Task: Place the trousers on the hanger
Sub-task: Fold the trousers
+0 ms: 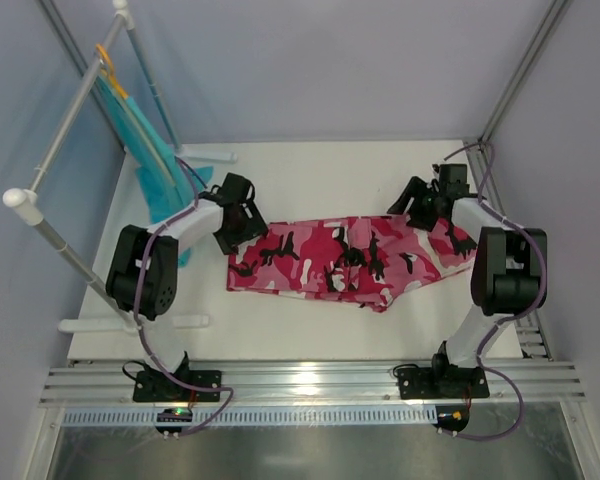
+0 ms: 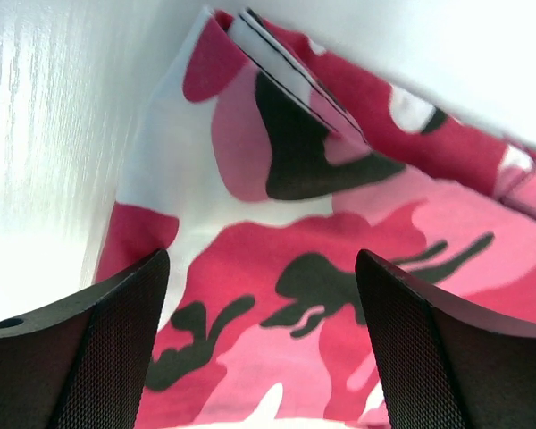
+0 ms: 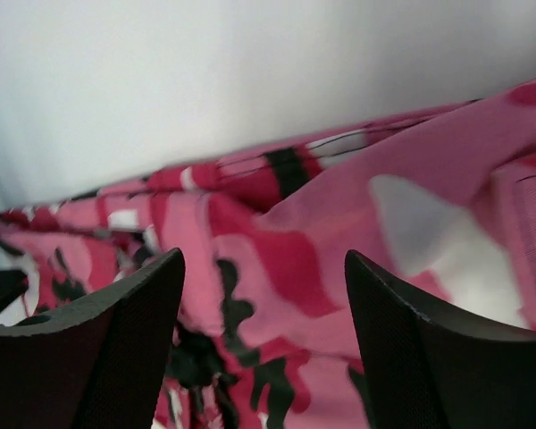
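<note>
On table (image 1: 310,170), trousers (image 1: 340,262) flat; my left gripper (image 2: 261,268) at 9 o'clock, right gripper (image 3: 263,268) at 3, both spread; trousers not hung yet.

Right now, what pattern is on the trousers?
The trousers are pink-and-red camouflage with black and white patches, clearest in the left wrist view.

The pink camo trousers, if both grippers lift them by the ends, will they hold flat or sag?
Probably sag: the trousers lie folded in soft wrinkles, so the middle would droop. Stacked layers show at the edge by the left gripper; a shallow pinch might catch only some.
</note>
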{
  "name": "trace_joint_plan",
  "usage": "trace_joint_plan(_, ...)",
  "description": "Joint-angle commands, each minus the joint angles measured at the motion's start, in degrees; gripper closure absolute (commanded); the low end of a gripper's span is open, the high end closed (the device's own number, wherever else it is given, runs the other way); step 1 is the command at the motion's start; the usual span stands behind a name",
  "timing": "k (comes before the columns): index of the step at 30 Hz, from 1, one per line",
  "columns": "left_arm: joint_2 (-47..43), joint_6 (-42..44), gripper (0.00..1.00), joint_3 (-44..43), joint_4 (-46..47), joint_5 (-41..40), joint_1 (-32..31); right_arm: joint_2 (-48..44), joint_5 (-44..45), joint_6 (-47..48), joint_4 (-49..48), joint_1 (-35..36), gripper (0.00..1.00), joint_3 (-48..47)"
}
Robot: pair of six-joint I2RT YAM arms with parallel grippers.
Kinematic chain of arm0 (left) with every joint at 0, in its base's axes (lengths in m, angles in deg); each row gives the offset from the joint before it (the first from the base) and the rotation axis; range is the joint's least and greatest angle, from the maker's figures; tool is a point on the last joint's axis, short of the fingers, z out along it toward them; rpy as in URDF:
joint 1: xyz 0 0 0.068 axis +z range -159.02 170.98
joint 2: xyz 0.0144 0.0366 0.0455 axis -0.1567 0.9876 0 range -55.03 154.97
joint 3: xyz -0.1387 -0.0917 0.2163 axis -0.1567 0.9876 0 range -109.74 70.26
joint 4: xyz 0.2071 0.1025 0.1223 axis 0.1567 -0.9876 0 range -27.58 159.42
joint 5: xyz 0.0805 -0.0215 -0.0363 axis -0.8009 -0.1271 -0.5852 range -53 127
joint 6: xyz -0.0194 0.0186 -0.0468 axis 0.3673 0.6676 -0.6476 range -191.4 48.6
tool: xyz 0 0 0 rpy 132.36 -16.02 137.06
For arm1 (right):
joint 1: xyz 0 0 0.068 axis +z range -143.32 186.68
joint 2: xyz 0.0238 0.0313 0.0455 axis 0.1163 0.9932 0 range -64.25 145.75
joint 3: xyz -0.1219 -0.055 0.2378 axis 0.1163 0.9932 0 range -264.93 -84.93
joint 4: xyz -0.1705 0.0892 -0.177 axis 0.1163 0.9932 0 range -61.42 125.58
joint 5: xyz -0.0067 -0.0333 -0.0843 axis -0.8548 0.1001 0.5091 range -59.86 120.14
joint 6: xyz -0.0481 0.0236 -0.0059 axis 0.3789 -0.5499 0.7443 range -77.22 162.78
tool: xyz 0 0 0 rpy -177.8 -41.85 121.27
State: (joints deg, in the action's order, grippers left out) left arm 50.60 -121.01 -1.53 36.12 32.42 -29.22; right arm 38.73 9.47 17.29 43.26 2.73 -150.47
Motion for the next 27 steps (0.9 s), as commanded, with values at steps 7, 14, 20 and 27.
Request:
trace_joint_plan(7,-9.81,8.12,0.15,-3.81,-2.47,14.41,-0.53,-13.24,-10.89,6.16,-3.77,13.52,0.16,10.33)
trace_joint_plan(14,-15.18,8.56,0.14,-0.81,-2.82,15.13,-0.45,-10.09,-3.17,7.47,-6.33,21.24,0.16,13.95)
trace_joint_plan(20,-15.71,8.65,0.13,-0.37,-3.52,14.95,-0.45,-6.65,0.09,8.01,-6.59,25.91,0.16,13.68)
trace_joint_plan(27,-15.19,8.74,0.14,-0.28,-4.93,12.32,-0.45,-5.86,1.24,4.32,-11.07,27.93,0.46,15.27)
